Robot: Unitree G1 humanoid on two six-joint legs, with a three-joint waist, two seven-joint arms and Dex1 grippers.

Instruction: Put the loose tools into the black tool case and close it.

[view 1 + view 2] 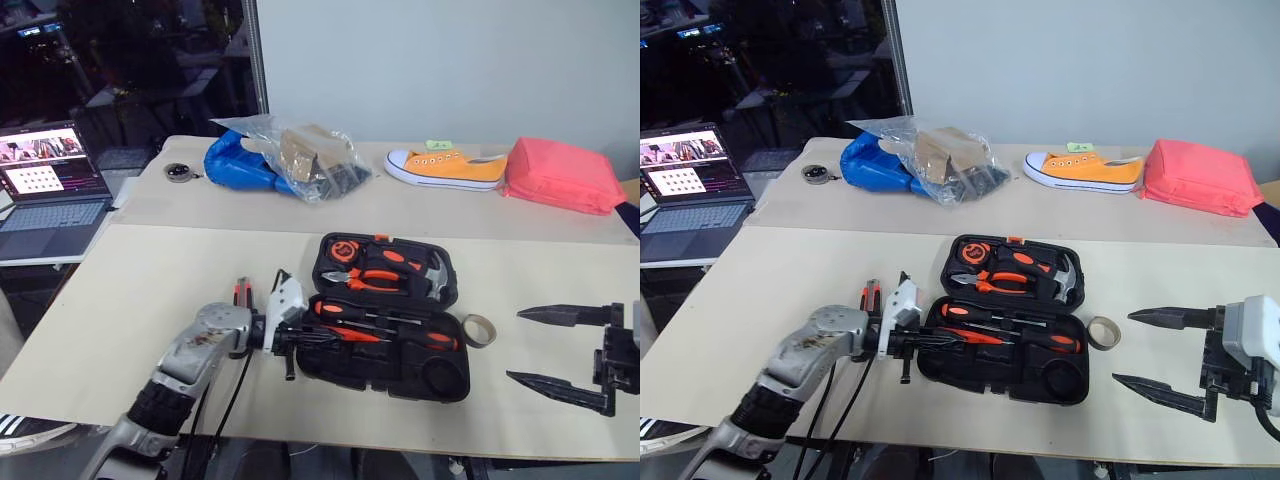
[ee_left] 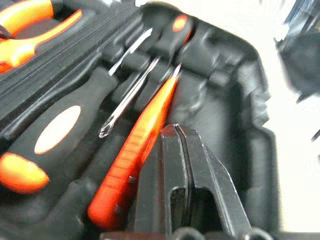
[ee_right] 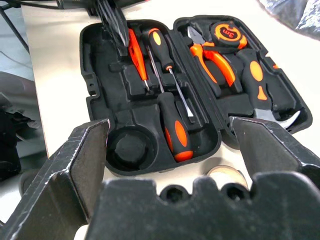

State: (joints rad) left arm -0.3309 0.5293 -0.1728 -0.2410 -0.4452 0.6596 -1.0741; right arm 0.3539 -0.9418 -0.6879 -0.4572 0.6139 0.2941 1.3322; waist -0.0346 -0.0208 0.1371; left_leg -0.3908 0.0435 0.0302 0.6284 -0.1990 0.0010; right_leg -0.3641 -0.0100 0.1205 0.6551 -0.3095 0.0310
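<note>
The black tool case [image 1: 448, 385] lies open in the middle of the near table. Its far half holds orange-handled pliers [image 1: 368, 279], a hammer and a tape measure. In the near half lie black-and-orange screwdrivers [image 3: 175, 125] and a thin orange screwdriver [image 2: 142, 140]. My left gripper [image 2: 176, 131] is shut with nothing in it, its fingers [image 1: 320, 338] over the case's left end beside that thin screwdriver. The utility knife [image 1: 241, 291] lies on the table left of my left wrist. A beige tape roll [image 1: 478, 330] sits just right of the case. Right of the roll, my right gripper [image 1: 516, 346] hangs open and empty.
On the far table are a blue boxing glove, a clear plastic bag [image 1: 310, 150], an orange shoe [image 1: 445, 167] and a pink pouch [image 1: 562, 175]. An open laptop [image 1: 50, 190] stands at the far left. The table's front edge runs just below both grippers.
</note>
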